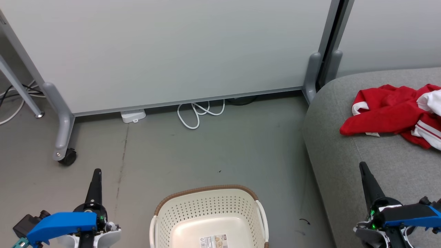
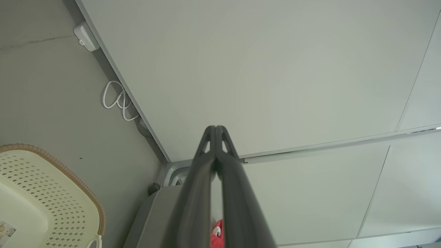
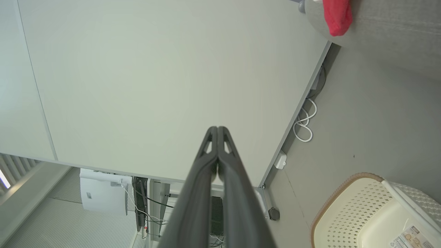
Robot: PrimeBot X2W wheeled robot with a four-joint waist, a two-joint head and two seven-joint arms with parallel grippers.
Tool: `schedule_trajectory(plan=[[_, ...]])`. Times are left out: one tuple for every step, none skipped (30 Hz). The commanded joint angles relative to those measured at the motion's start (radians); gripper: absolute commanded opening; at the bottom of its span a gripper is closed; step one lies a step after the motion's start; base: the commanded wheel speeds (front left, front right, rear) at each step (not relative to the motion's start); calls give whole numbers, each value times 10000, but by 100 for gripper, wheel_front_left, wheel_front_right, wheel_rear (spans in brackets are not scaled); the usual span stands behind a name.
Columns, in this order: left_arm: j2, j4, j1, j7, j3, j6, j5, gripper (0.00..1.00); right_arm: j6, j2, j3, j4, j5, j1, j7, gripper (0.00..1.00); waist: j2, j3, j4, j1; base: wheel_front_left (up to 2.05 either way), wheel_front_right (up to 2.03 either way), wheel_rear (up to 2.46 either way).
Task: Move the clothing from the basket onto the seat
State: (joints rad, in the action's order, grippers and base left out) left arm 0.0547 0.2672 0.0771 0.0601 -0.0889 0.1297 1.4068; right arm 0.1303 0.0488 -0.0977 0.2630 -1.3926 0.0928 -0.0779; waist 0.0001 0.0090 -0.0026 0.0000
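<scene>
The red and white clothing (image 1: 396, 115) lies crumpled on the grey seat (image 1: 361, 165) at the right; a red strip of it (image 2: 216, 234) shows between the left fingers, and a red corner (image 3: 337, 15) shows at the top of the right wrist view. The cream basket (image 1: 210, 220) stands on the floor at the bottom centre, its inside bare with a label on the bottom; it is seen again as basket (image 2: 41, 199) and basket (image 3: 375, 213). My left gripper (image 1: 97, 171) is shut and holds nothing, left of the basket. My right gripper (image 1: 362, 165) is shut and holds nothing, over the seat's front part.
A pale partition panel (image 1: 165, 51) on grey legs with a caster (image 1: 67, 156) stands behind the floor. A white cable (image 1: 198, 113) and a white adapter (image 1: 133, 115) lie at its foot. Bare grey floor (image 1: 224, 151) lies between the basket and the panel.
</scene>
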Motion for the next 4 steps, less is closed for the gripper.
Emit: schedule_trajectory(plan=[[1,-97,191,61,-77,14,189,0,6,24,-31,-97,-201,185,-40,0,-1,-2,1,0,0,0,0],[-2,-104,196,86,-86,14,263,0,6,24,-36,-103,-283,187,-59,0,-1,-4,2,0,0,0,0],[-4,-104,202,101,-94,14,331,0,6,24,-42,-108,-362,189,-75,0,-1,-6,3,0,0,0,0],[-6,-108,214,107,-101,14,402,0,6,24,-48,-114,-444,191,-94,0,-1,-8,4,0,0,0,0]])
